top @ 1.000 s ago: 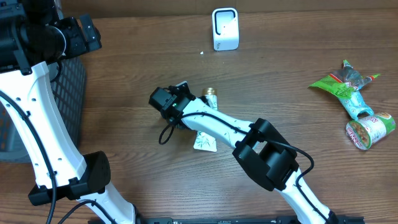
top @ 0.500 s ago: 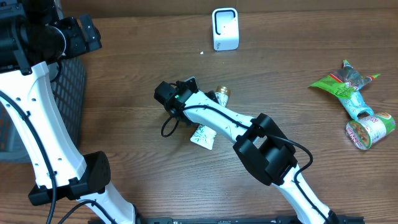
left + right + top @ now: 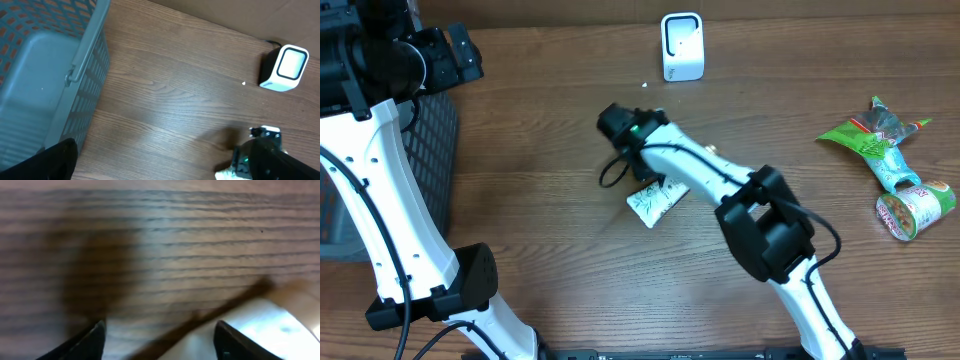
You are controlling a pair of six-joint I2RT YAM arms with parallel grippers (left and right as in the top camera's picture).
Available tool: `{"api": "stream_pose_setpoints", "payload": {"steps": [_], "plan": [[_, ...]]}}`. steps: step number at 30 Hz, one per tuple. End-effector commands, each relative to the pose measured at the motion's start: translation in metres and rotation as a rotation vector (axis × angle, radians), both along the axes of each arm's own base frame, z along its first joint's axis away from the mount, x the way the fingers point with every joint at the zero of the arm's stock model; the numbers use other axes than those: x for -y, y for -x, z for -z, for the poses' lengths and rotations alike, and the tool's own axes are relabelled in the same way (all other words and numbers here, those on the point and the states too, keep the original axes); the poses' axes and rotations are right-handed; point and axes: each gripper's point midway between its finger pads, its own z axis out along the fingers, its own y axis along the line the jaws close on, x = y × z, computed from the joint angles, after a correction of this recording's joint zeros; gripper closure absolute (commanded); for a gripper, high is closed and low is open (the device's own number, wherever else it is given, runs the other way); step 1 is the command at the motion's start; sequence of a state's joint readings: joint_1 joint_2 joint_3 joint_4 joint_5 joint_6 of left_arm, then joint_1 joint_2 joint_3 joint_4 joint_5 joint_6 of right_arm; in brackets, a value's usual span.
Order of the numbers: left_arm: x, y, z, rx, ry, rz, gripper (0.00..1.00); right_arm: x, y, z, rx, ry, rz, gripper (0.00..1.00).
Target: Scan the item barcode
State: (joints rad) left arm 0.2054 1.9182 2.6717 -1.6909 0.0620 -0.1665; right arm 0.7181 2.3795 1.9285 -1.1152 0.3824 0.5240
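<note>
Overhead view: the pouch (image 3: 655, 200), white with green print, lies flat on the table (image 3: 520, 250) near the middle. It is partly under the white link of the right arm. The right claw (image 3: 625, 130) is at the end of this arm, just up and left of the pouch, and between them hangs a black cable loop (image 3: 610, 175). The arm itself covers the upper edge of the pouch, so from above I cannot tell if claw and pouch touch.

In the right wrist view, which is blurred, the two dark fingertips of the right claw (image 3: 162, 340) stand apart, with some bare wood between them. The pouch (image 3: 280, 325) shows as a pale shape at the lower right, beside and behind the right fingertip, partly between the two. A thin dark line runs across the wood from the pouch side toward the middle. The claw is spread and clamps nothing.

The scanner (image 3: 681, 46), a small white box, stands at the far edge of the table, well apart from the pouch, and the wood between them is partly under the right arm and its claw. In the left wrist view the scanner (image 3: 285, 67) shows its light front panel, and the right arm's dark head is low at the right.

The left claw (image 3: 450, 55) hangs over the grey basket (image 3: 430, 150) at the left side, spread wide and holding nothing. At the far right lie a green bag (image 3: 875, 140) and a cup (image 3: 915, 210) on its side, close together, far from the pouch.
</note>
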Motion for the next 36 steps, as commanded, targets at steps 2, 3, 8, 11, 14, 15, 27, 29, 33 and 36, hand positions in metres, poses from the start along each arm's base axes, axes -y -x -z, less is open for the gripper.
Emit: {"api": "stream_pose_setpoints", "payload": {"steps": [2, 3, 8, 11, 14, 15, 27, 29, 33, 36], "plan": [[-0.003, 0.0, 0.0, 0.001, -0.001, -0.019, 0.0, 0.018, 0.025, 0.051, -0.181, -0.003, 0.045, 0.32], [-0.003, 0.0, 0.0, 0.001, -0.001, -0.019, 0.0, 0.016, 0.024, 0.048, -0.182, -0.009, 0.04, 0.42], [-0.003, 0.0, 0.0, 0.001, -0.001, -0.019, 0.0, 0.001, 0.002, -0.009, -0.121, -0.059, 0.038, 0.61], [-0.003, 0.0, 0.0, 0.001, -0.001, -0.019, 0.0, -0.001, -0.011, -0.059, -0.075, -0.095, 0.045, 0.48], [-0.003, 0.0, 0.0, 0.001, -0.001, -0.019, 0.0, 0.011, -0.022, -0.103, -0.054, -0.104, -0.016, 0.3], [-0.003, 0.0, 0.0, 0.001, -0.001, -0.019, 0.0, 0.017, -0.025, -0.114, -0.056, -0.099, -0.049, 0.24], [-0.003, 0.0, 0.0, 0.001, -0.001, -0.019, 0.0, 0.03, 0.017, -0.104, -0.472, -0.49, -0.589, 0.05], [-0.003, 0.0, 0.0, 0.001, -0.001, -0.019, 0.0, 0.029, 0.026, -0.096, -0.517, -0.499, -0.543, 0.12], [-0.003, 0.0, 0.0, 0.001, -0.001, -0.019, 0.0, 0.03, 0.056, -0.069, -0.653, -0.461, -0.403, 0.17], [-0.003, 0.0, 0.0, 0.001, -0.001, -0.019, 0.0, 0.03, 0.083, -0.051, -0.753, -0.429, -0.398, 0.17]]}}
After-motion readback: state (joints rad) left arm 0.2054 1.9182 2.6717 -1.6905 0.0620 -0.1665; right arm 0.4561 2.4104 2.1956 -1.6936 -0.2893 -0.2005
